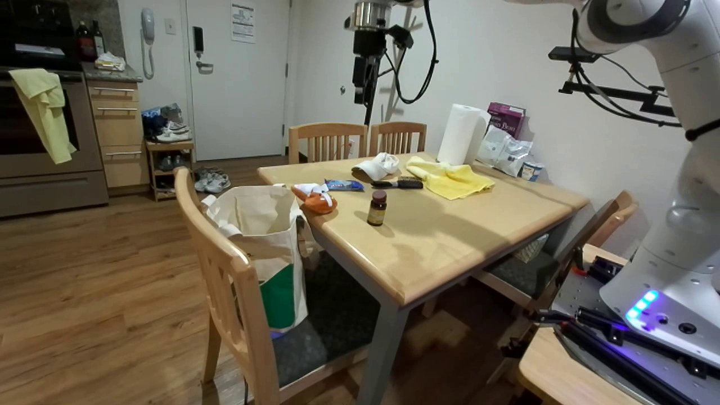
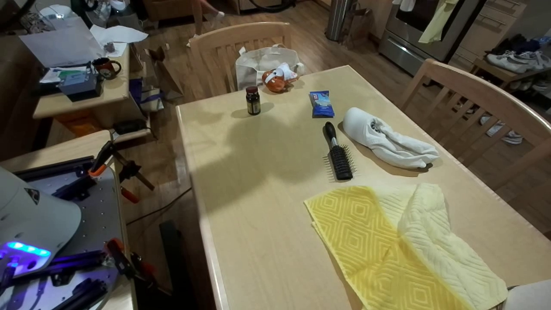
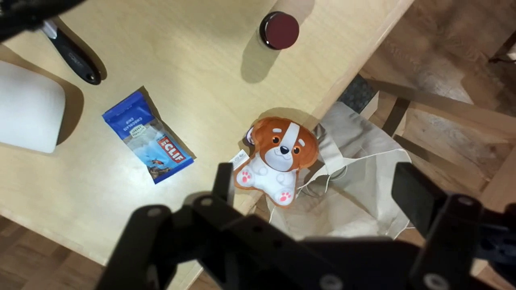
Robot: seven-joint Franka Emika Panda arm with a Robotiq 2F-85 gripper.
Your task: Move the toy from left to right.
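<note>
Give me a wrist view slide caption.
Past the open end effector: a toy puppy at the table edge, near a Clif bar.

Wrist view: glare spots the table point(image 3: 100, 205), shadows soft, pincer point(image 3: 317, 187) blurred

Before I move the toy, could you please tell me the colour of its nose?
The toy has a black nose, clearest in the wrist view.

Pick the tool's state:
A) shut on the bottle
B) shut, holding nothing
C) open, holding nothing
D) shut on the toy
C: in the wrist view the tool has its jaws spread wide, and an exterior view shows it well above the table where the toy lies.
</note>
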